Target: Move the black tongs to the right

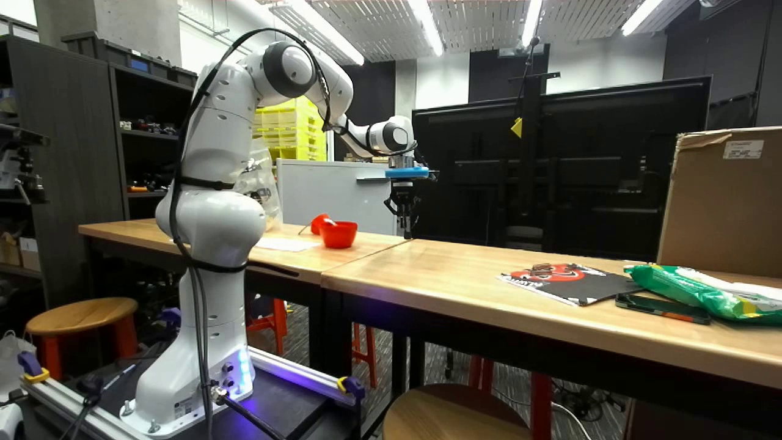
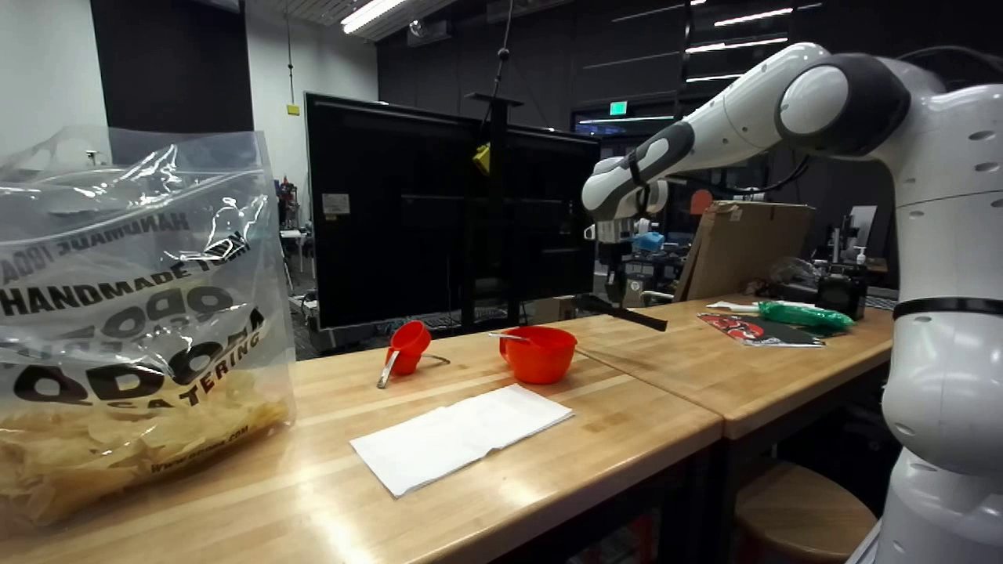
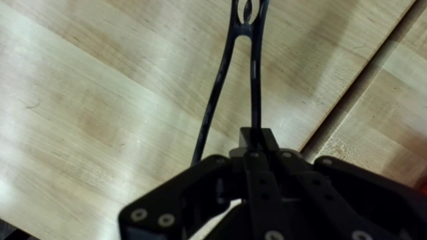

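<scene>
The black tongs [image 3: 256, 83] are thin and dark, with two long arms joined by a bridge, and show in the wrist view running up from the jaws. My gripper [image 3: 256, 141] is shut on one arm of the tongs; the other arm passes to the left, outside the fingers. In an exterior view the tongs [image 2: 641, 317] lie roughly level under the gripper [image 2: 617, 291], above the wooden table [image 2: 666, 439], with a shadow below. In an exterior view the gripper [image 1: 406, 225] points down near the table seam; the tongs are hard to make out there.
A red bowl-like cup [image 2: 542, 359] and a smaller red cup [image 2: 409, 345] stand near the seam, by a white napkin [image 2: 462, 439] and a chip bag [image 2: 141, 352]. A black-red flyer [image 1: 559, 278], dark phone-like object [image 1: 663, 308], green package [image 1: 690, 290] and cardboard box [image 1: 727, 208] are farther along.
</scene>
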`<state>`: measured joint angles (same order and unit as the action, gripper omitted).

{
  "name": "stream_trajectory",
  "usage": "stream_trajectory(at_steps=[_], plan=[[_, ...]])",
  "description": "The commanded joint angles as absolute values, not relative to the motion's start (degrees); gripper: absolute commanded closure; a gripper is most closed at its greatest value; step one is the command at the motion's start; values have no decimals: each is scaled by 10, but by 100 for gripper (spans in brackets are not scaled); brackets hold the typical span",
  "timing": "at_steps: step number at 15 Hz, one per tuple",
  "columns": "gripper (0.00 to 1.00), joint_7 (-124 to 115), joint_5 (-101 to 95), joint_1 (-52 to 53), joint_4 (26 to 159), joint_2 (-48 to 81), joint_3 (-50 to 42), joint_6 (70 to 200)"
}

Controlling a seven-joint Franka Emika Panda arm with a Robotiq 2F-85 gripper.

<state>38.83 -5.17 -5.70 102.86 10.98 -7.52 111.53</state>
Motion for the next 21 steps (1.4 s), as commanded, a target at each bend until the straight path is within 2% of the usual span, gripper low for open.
stream_trajectory(at_steps=[1,15,16,18,21], plan=[[99,399,-32,-77,994,141,-62,1096],[99,395,-25,-105,924,200,-48,1071],[71,394,-24,-106,920,203,-47,1069],[66,392,-22,-108,913,209,-46,1066],[48,390,-17,-109,904,214,-45,1061]])
